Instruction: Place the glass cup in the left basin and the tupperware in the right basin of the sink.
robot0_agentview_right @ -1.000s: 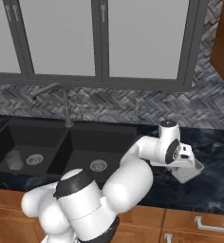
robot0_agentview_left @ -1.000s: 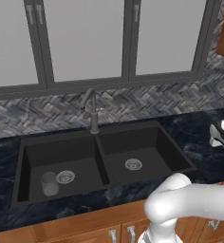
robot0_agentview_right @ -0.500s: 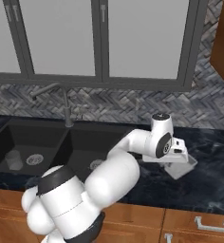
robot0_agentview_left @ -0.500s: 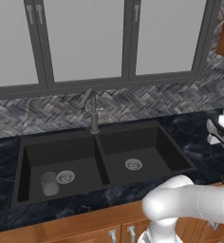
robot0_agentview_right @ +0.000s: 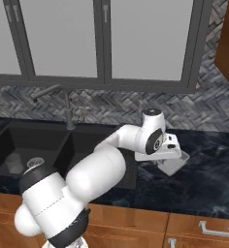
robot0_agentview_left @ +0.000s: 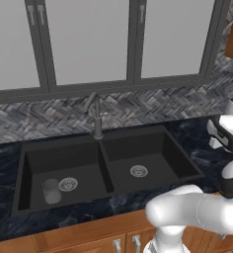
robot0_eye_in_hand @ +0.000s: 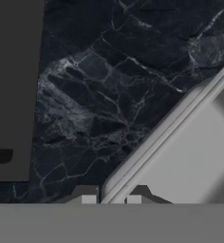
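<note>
Gripper clamped on the near rim of the tupperware, fingertips straddling its edge, container above the dark marble counter just right of the sink. Glass cup upright in the left basin, beside the drain. Right basin holding nothing but its silver drain.

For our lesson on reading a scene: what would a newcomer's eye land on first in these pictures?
The white arm's gripper grips the rim of a pale whitish-translucent container, lifted over the dark marbled counter right of the matte black double sink. A small translucent grey glass tumbler stands in the left basin, beside its round silver drain.
</note>
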